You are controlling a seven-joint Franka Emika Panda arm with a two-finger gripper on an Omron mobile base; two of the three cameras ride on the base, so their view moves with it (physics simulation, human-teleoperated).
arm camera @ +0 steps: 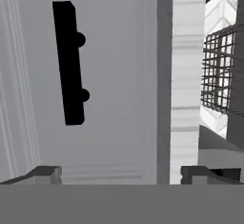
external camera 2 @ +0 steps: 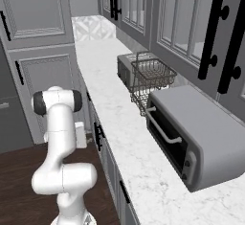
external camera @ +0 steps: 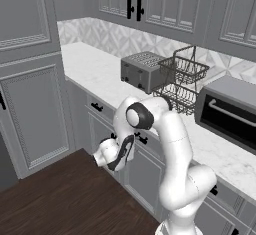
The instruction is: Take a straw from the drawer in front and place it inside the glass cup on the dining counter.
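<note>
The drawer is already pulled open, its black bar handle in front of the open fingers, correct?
Not quite. The drawer is shut, its front flush beneath the counter edge, as the hand view shows. Its black bar handle does sit ahead of the open fingers.

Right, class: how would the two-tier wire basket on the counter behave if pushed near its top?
The wire basket is open mesh, so probably light for its size. It stands tall on two tiers, so a high push may tip it. On the smooth marble counter, a low push would likely slide it.
</note>
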